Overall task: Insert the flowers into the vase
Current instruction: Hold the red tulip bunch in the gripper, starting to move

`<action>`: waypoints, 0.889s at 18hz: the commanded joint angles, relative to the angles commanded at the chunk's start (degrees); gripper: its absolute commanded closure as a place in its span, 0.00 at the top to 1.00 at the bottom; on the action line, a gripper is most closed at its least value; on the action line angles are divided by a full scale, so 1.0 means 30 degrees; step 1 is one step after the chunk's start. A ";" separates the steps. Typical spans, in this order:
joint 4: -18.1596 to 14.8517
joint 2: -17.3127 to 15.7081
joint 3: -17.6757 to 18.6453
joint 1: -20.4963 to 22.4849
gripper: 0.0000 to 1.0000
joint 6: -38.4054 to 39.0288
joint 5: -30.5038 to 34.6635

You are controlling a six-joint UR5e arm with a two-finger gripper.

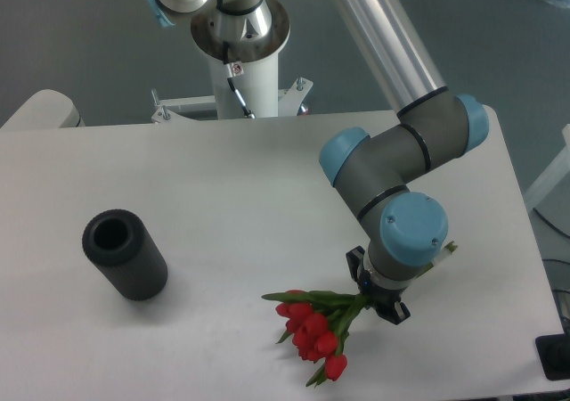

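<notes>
Nearest you, the flowers [312, 328] lie low over the white table [223, 178] at its front edge, red buds pointing toward the front-left, green stems running back up into the gripper [378, 296]. You can see the black claw closed around those stems, just below the arm's blue-capped wrist joint [412, 225]. Look well to the left and you find the vase [125, 253], a black cylinder standing with its round opening up, far apart from the bunch
</notes>
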State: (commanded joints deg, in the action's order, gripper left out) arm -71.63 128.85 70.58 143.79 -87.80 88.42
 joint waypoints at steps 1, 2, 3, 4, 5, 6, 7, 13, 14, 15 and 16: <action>0.0000 0.0000 0.0000 0.0000 0.03 0.0000 0.0000; 0.0000 0.0000 0.0000 0.0000 0.03 0.0000 0.0000; 0.0000 0.0000 0.0000 0.0000 0.03 0.0000 0.0000; 0.0000 0.0000 0.0000 0.0000 0.03 0.0000 0.0000; 0.0000 0.0000 0.0000 0.0000 0.03 0.0000 0.0000; -0.0029 0.0000 0.0000 0.0000 0.03 0.0000 0.0000; -0.0058 0.0000 0.0000 -0.0029 0.03 0.0029 0.0000; -0.0117 -0.0059 0.0000 -0.0059 0.03 0.0029 -0.0146; -0.0117 -0.0088 0.0029 -0.0088 0.03 0.0145 -0.0146; -0.0146 -0.0088 0.0059 -0.0117 0.03 0.0146 -0.0175; -0.0117 -0.0175 0.0233 -0.0146 0.03 0.0233 -0.0205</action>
State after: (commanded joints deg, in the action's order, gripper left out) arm -71.98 128.32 71.27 143.35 -87.10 87.80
